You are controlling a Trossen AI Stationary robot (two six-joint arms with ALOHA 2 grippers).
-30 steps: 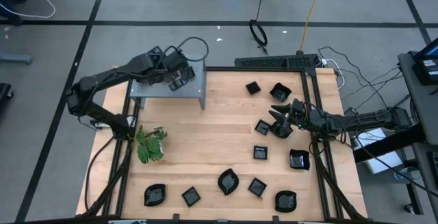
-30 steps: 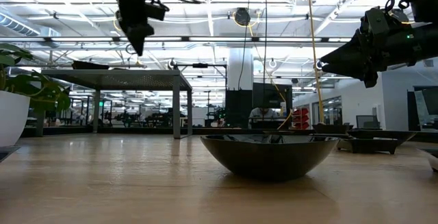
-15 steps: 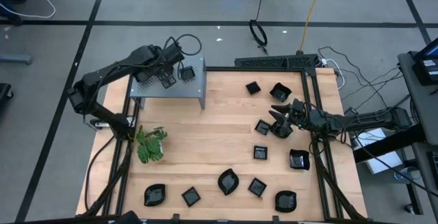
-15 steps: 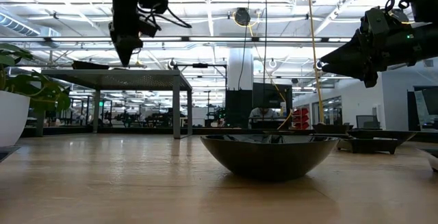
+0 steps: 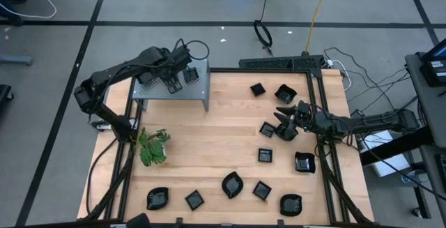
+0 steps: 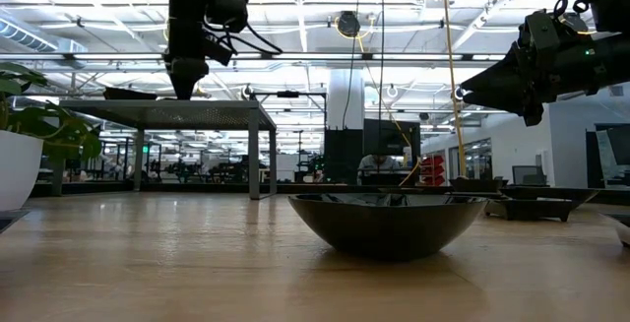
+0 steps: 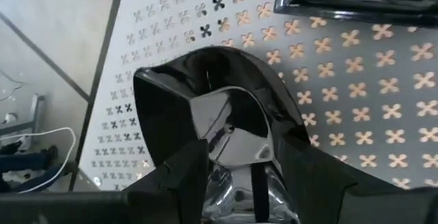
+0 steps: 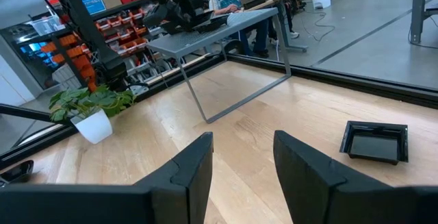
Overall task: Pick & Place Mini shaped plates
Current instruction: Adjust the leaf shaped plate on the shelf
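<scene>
Several mini shaped plates, small glossy black dishes, lie flat on the wooden table, such as one near the right side (image 5: pixel 265 155) and one close to the low camera (image 6: pixel 386 222). One square plate (image 5: pixel 190 75) sits on the grey perforated shelf (image 5: pixel 198 95). My left gripper (image 5: pixel 169 81) is over the shelf's top, shut on a pointed black plate (image 7: pixel 219 114). My right gripper (image 5: pixel 282 120) hovers open above the table's right side, near a plate (image 5: pixel 267 128); it touches nothing. Its wrist view shows a square plate (image 8: pixel 375 142) ahead. My left gripper pinches the black plate between its two fingers (image 7: pixel 178 176), which stand on either side of the plate's end nearest the wrist (image 7: pixel 229 159). They come from above, pointing down at the shelf. The plate's far end (image 7: pixel 205 66) is close over the perforated top; whether it rests there I cannot tell.
A green plant in a white pot (image 5: pixel 153 146) stands at the table's left edge. Another dark dish (image 6: pixel 128 93) shows on the shelf top in the low view. Bare wood lies in the table's middle (image 5: pixel 209 141). Cables and a dark frame run along the right edge (image 5: pixel 320 116).
My left gripper has moved toward the table's left over the shelf and come down closer to the shelf's top, still shut on its plate. The right arm has kept still.
</scene>
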